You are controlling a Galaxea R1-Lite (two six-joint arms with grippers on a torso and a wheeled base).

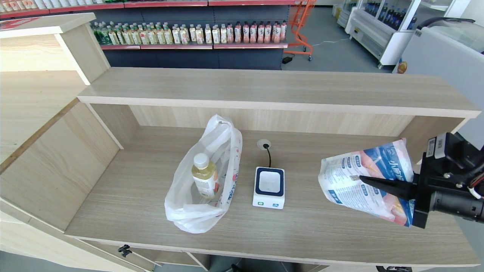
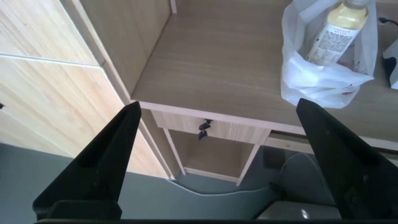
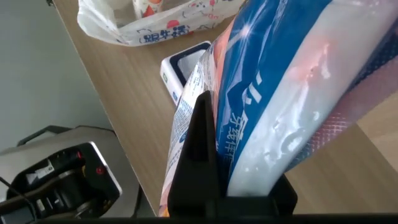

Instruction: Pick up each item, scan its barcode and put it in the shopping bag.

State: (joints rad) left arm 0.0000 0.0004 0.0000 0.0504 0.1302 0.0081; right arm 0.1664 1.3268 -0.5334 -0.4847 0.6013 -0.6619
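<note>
Packet (image 1: 346,189): blue, white and pink pouch, clamped in my right gripper (image 1: 372,185). One finger lies across its white printed face, the other is behind it.

Position: in the air above the counter (image 1: 124,211), to the right of the scanner (image 1: 269,187) and well apart from it.

Long axis: slantwise, one end up and away from me, the other down toward me and farther right of the scanner.

Barcode: I cannot tell which face carries it. The white face with small print is turned toward the scanner's side.

Scanner: flat on the counter, window up, cable leading off behind it.

Bag (image 1: 177,200): just left of the scanner, mouth open upward, one bottle (image 1: 204,176) standing inside.

Other hand: my left gripper (image 2: 217,155), fingers wide apart with nothing between them. It hangs off the counter's near edge, left of the scanner, past the bag.

Relation that counts: the scanner sits between packet and bag, and my right arm is the nearer one. I judge the travel to be leftward along one line, over the scanner window first and into the bag after. The packet probably needs turning so a printed face looks down at the window.
</note>
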